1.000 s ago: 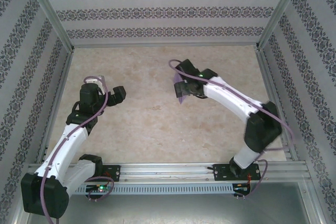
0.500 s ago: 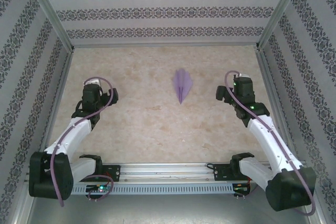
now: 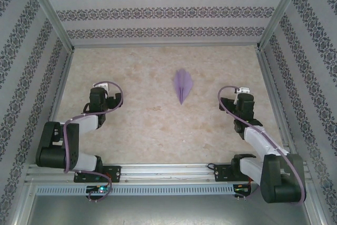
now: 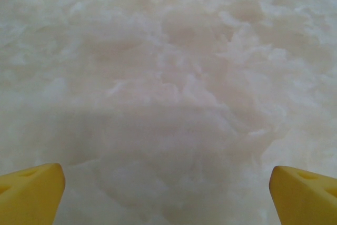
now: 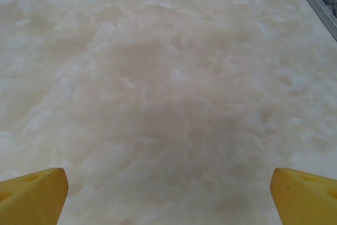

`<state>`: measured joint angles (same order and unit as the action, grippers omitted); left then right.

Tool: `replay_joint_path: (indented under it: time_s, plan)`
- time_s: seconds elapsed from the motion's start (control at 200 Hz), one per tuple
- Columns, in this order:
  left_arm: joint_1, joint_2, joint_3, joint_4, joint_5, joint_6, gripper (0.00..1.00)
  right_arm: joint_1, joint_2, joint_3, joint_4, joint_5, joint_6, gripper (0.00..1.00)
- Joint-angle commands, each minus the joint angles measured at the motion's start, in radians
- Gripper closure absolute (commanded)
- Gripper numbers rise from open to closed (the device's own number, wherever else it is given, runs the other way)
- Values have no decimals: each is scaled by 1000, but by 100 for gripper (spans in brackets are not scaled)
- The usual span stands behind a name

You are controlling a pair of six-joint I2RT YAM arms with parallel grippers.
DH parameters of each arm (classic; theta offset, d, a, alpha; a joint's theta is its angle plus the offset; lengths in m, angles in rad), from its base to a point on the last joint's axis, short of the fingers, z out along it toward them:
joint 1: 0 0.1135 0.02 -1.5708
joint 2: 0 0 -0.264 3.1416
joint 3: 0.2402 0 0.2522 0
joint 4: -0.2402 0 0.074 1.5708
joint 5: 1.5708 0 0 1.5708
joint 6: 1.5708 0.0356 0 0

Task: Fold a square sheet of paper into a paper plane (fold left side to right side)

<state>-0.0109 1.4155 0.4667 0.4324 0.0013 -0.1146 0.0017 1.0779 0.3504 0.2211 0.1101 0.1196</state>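
Jaws both spread, empty; paper plane point(image 3: 181, 84) lies far-to-near, tip seemingly pointing nearward

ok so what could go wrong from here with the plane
1. The paper plane lies loose on the table, with the left tool and right tool both open and well away from it. Nothing pins its folds, so they may spring open.
2. It looks light, so a draught could slide it.
3. Purple cables loop off both arms and might snag on a next move.
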Motion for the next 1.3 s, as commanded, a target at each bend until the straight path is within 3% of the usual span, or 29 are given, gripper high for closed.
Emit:
replay_joint_path:
  time_s: [0.0,0.05,0.3,0.765,0.939,1.104,1.294]
  plan:
    - [21,39,0,226,70,94,0,-10,41,-50,282,-68,-22,2]
    - [24,58,10,233,88,111,1,-17,70,-45,320,-80,-31,2]
    - [56,185,-102,575,182,110,1,-32,211,-33,548,-128,-42,2]
    - [71,180,-140,639,269,124,0,-34,461,-85,927,-171,-51,2]
    - [71,180,-101,566,242,115,1,-34,451,9,747,-160,-50,2]
    - [71,174,-89,531,156,94,1,-24,452,19,738,-137,-60,2]
    - [68,177,-96,548,148,90,0,-9,450,21,735,-116,-69,2]
